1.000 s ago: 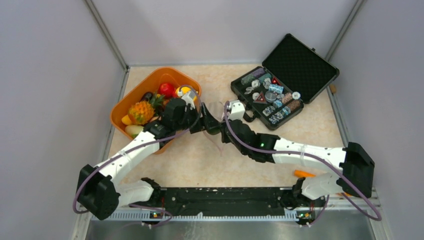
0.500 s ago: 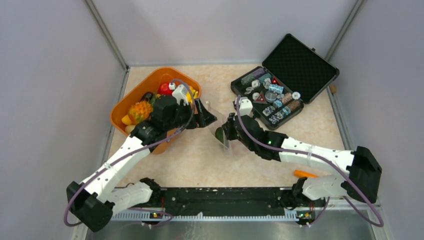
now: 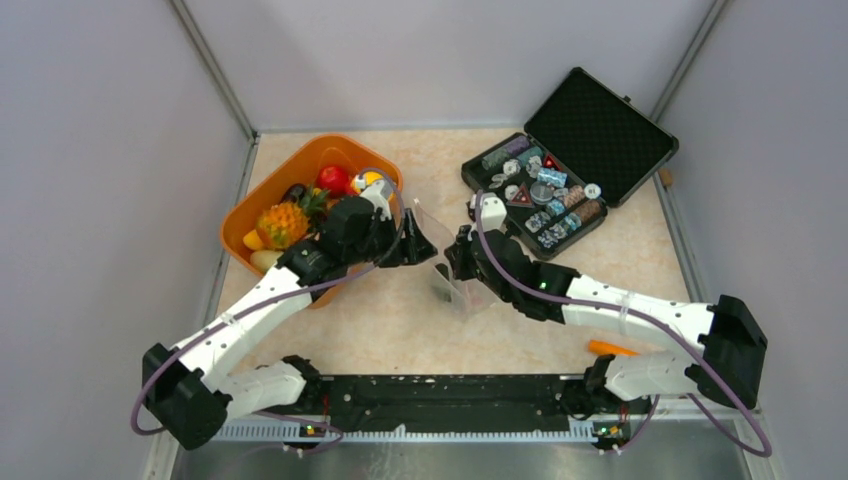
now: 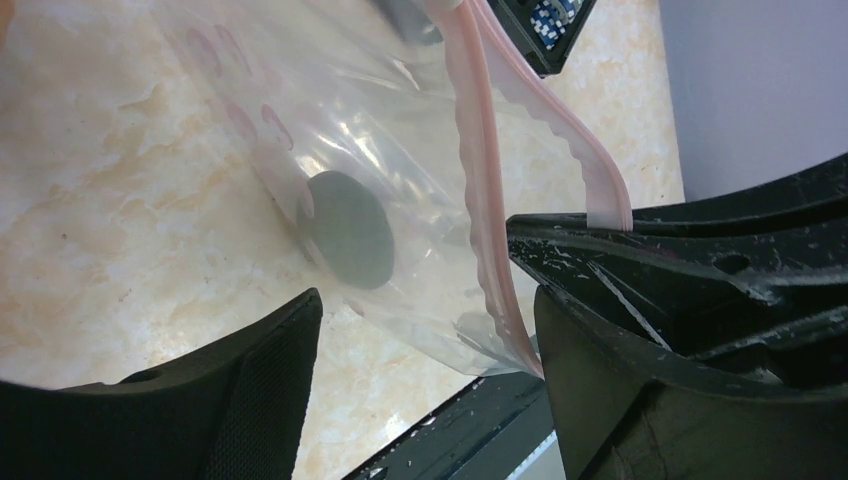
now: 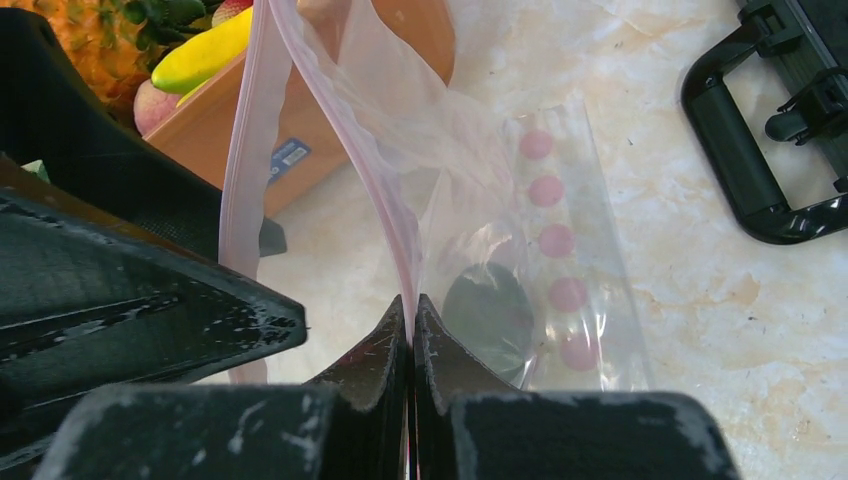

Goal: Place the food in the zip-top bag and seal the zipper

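— What is held in the containers, from the left?

— Plastic toy food is heaped in the orange plastic basket (image 3: 290, 168): a yellow toy pineapple (image 3: 280, 224), a red toy apple (image 3: 332, 180) and a yellow toy banana (image 5: 200, 55) can be made out. The basket's near right corner is covered by the left arm.

— And the middle?

— The clear crinkly plastic zip-top bag (image 5: 470, 180) is held up off the marbled table (image 3: 400, 320), mouth open. Only one dark green round piece (image 4: 350, 230) is seen inside. Its narrow pink zipper strip (image 4: 478, 170) is draped against one finger of the left gripper (image 4: 412, 262), whose jaws are spread wide. The strip's other side is pinched in the closed right gripper (image 5: 412, 310).

— Further right?

— Small round chips (image 3: 540, 195) are kept in the open black hard case (image 3: 600, 125). A small orange object (image 3: 608, 348) is lying by the right arm's base.
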